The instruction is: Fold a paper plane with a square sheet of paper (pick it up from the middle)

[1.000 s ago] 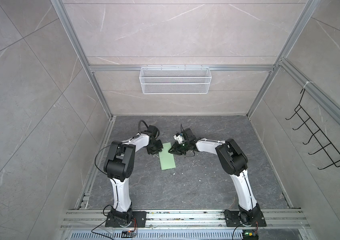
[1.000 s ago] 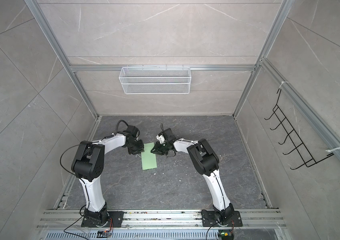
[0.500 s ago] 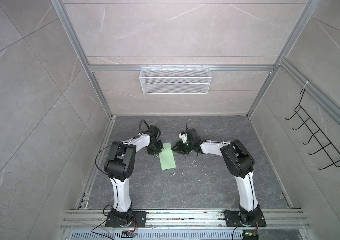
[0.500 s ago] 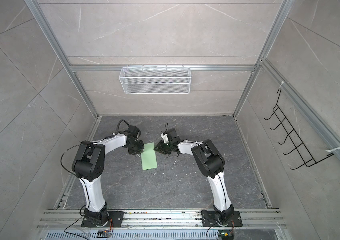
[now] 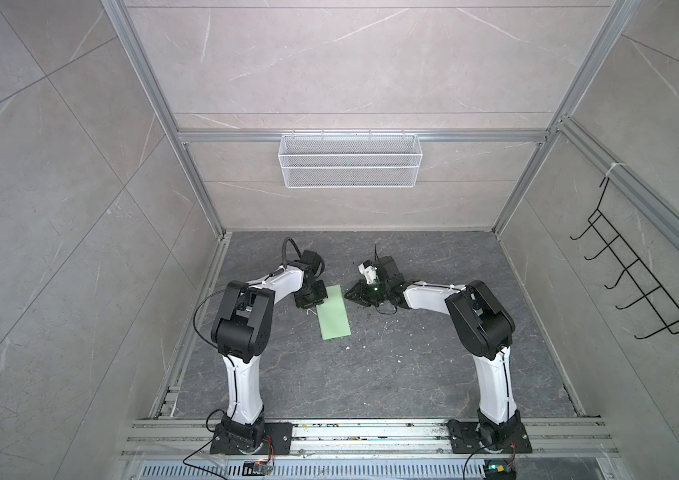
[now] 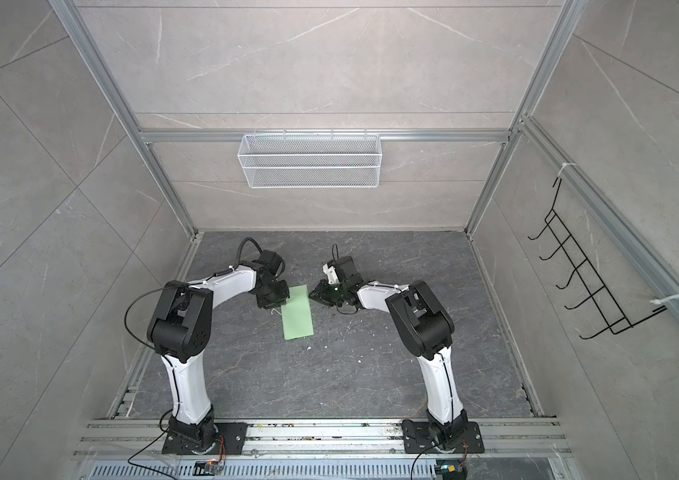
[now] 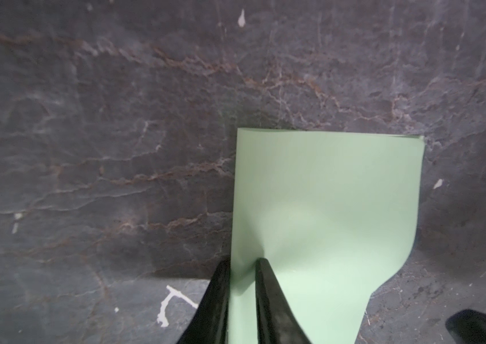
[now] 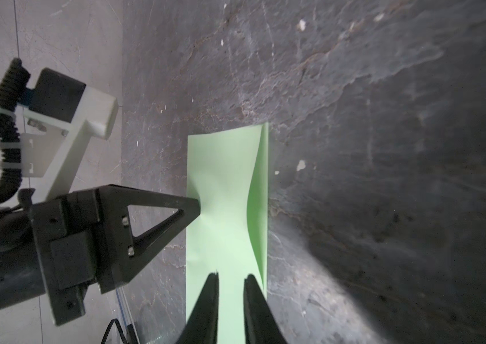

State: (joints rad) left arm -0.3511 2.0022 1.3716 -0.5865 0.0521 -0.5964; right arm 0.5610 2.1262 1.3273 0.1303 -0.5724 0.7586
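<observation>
Wrist views alone reveal left fingers part open on paper; right fingers apparently straddle it, grip unclear.

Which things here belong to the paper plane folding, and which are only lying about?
For the job: folded green sheet, left pincer part open at its edge, right pincer.
Lying about: wire basket, black hook rack, white scraps.

The left wrist view crops the square sheet of paper and the left hand.
</observation>
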